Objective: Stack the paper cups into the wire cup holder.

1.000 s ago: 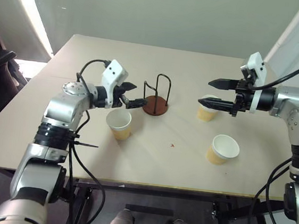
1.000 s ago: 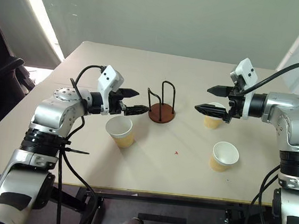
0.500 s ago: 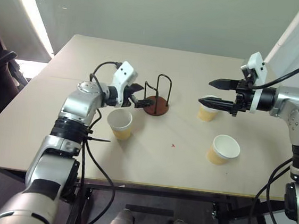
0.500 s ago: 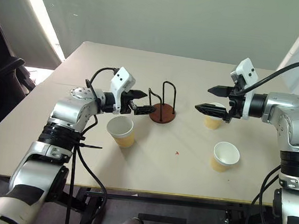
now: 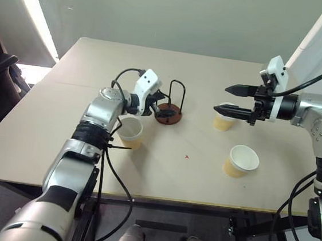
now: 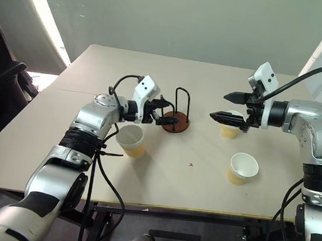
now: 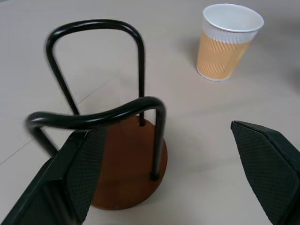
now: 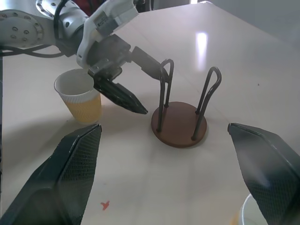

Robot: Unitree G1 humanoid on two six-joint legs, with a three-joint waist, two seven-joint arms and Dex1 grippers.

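On the left part of the table (image 5: 46,114), 1 cup (image 5: 129,133) stood upright, just near the left forearm. The left gripper (image 6: 166,112) reached toward the holder (image 5: 168,111) at the table's middle, its jaws spread wide. In the right wrist view, 1 finger (image 8: 119,95) lay in front of the nearer hoop, and the other ran behind that hoop's top. Whether either finger touched the wire could not be told. The gripper held nothing.

The holder stood upright with 2 black wire hoops rising from its round reddish-brown base. No cup sat in it.

A small red speck (image 5: 186,156) lay on the table between the holder and the near-right cup.

To the right of the holder, the right gripper (image 5: 231,100) hung above the table, pointing left, its jaws also wide apart and empty. A 2nd cup (image 5: 223,122) stood upright right behind its lower finger in the head views. A 3rd cup (image 5: 241,160) stood upright nearer the front edge, well apart from the holder and near the 2nd cup.
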